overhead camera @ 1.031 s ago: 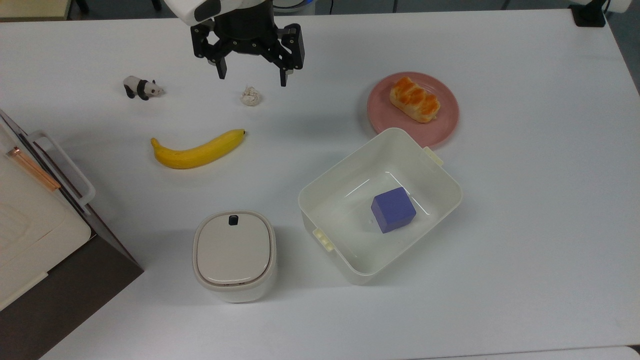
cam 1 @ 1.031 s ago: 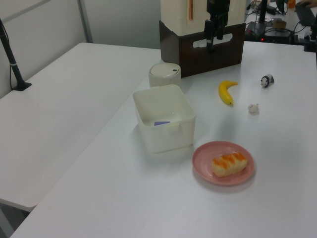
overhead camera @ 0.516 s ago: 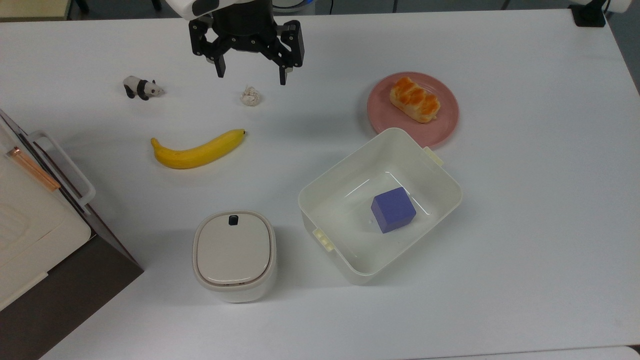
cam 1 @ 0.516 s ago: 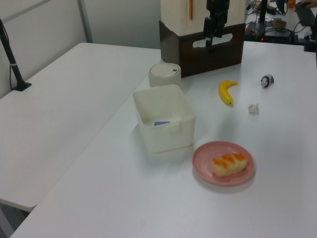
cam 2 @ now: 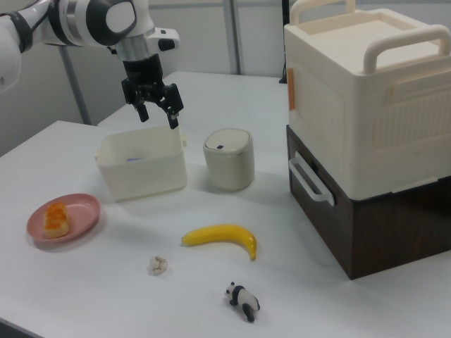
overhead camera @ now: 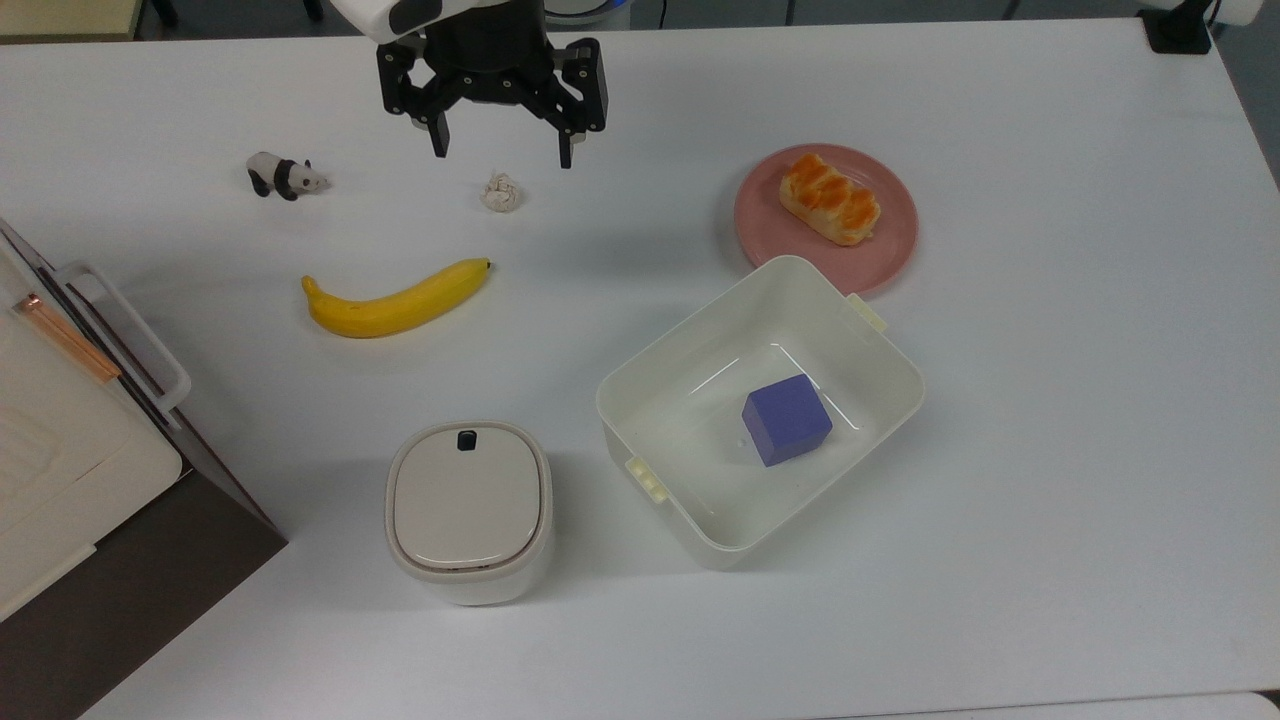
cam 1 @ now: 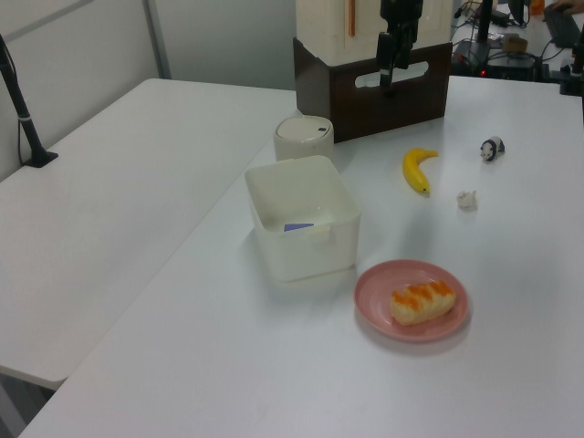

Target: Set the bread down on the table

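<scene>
The bread (overhead camera: pixel 829 197) lies on the plate (overhead camera: pixel 890 255), long axis diagonal in the top view – well apart from the gripper (overhead camera: pixel 500 155), which hangs wide open, holding nothing.

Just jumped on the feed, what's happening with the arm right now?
Nothing is being held yet. The gripper hangs open above the table, near the small wrinkly ball in the top view. The bread lies untouched on the pink plate, off toward the top view's right, beside the white bin holding a blue cube. So the pickup has not begun.
</scene>
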### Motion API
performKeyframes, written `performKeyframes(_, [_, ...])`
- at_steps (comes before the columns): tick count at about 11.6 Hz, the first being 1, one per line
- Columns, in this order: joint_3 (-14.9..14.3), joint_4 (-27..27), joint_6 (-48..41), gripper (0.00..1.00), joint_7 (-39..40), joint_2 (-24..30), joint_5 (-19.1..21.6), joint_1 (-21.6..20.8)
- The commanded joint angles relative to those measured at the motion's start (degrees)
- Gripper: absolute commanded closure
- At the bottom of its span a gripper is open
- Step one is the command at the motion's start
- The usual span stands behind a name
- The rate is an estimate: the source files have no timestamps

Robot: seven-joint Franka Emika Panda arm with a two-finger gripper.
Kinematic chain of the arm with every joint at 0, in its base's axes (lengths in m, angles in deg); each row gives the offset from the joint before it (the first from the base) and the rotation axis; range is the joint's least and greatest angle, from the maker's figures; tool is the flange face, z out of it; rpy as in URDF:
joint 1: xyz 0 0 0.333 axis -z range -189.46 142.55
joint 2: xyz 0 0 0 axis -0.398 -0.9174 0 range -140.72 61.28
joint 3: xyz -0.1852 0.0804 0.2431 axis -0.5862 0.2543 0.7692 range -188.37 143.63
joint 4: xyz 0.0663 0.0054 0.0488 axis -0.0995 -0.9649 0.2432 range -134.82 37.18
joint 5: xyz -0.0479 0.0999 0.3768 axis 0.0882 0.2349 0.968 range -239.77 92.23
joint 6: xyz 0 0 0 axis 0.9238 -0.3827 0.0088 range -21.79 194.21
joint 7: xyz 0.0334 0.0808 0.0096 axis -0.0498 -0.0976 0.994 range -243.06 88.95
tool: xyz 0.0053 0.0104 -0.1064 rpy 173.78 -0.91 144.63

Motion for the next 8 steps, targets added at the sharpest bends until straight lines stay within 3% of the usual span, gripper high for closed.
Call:
performKeyframes(1, [-0.4, 0.7, -0.2, 0.00, 2.4, -0.7, -0.6, -0.2])
performKeyframes(8, [-0.5, 0.8, -0.9, 0.00, 2.1, -0.9, 1.8, -0.1])
